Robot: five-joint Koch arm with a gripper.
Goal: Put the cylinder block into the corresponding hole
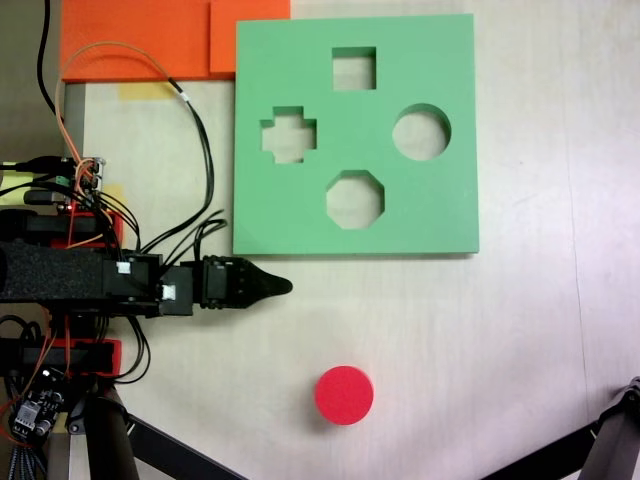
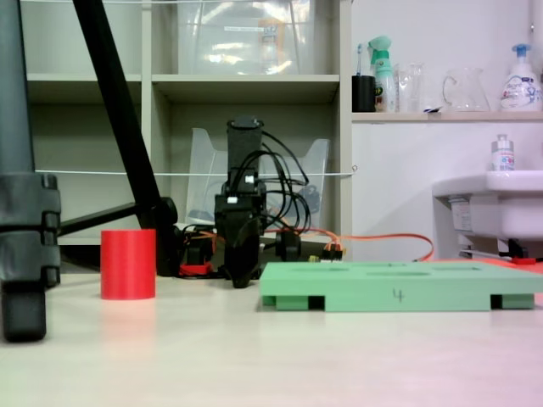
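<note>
Cylinder block (image 1: 344,394) upright, apart from green board (image 2: 399,284) marked "4"; jaws (image 1: 285,286) part open, holding nothing.

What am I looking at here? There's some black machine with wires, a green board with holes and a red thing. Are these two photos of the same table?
Yes, both show one table at one moment. One fixed view looks straight down; the other stands low at table height, facing the machine. The machine is a small hobby robot arm; its pointed black end is the gripper, its pincer. It holds nothing, and whether it is open or shut cannot be told from here. The red cylinder block stands upright on the table, apart from the arm. The green foam board lies flat and has four cut-outs: square, cross, octagon and a round hole, which is empty. Orange foam pieces lie at the table's corner.
</note>
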